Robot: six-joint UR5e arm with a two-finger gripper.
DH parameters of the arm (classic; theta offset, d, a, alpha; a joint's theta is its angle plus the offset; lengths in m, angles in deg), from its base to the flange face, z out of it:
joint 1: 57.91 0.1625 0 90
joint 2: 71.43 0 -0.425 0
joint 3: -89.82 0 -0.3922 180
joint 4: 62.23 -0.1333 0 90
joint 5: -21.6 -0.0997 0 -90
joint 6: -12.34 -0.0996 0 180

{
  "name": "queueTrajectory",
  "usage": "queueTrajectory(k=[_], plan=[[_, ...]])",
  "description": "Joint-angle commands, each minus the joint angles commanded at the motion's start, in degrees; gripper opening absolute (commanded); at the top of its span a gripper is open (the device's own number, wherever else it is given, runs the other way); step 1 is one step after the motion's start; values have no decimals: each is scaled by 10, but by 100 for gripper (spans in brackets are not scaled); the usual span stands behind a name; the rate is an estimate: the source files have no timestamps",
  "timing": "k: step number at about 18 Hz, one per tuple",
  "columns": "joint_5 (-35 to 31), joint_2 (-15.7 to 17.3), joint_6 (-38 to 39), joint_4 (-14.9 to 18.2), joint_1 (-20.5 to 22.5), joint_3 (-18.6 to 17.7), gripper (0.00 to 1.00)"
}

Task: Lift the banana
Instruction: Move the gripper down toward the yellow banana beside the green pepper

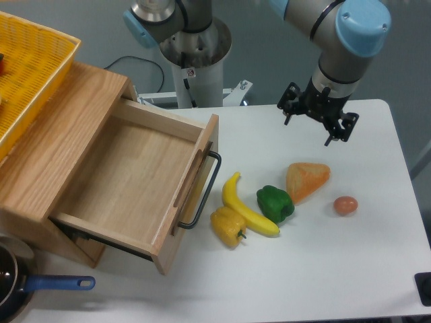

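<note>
The banana point(246, 206) is long, curved and bright yellow, lying on the white table just right of the open drawer's handle. A short lumpy yellow pepper point(227, 226) touches its lower left side and a green pepper point(275, 203) sits at its right. My gripper point(316, 125) hangs above the table's back right part, well up and to the right of the banana. Its black fingers are spread apart with nothing between them.
A wooden drawer unit point(135, 182) stands open at the left with a black handle point(205, 192). An orange triangular piece point(308, 179) and a brown egg point(345, 205) lie right of the peppers. A yellow basket point(30, 67) tops the unit; a blue-handled pan point(20, 286) sits at the front left.
</note>
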Motion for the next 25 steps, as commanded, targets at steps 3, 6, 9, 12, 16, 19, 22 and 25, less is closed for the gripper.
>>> queueTrajectory(k=[3,6,9,12,16,19,22,25], plan=[[3,0,1,-2,0,-10,100],[3,0,5,-1,-2,-12,100],[1,0,6,-2,-4,-25,100],[0,5,28,-5,-4,-39,100],[3,-1,113,-7,-8,-43,100],[4,-8,163,-11,-12,-43,100],[9,-27,254,-47,-14,-52,100],[9,-54,349,-99,-22,-56,100]])
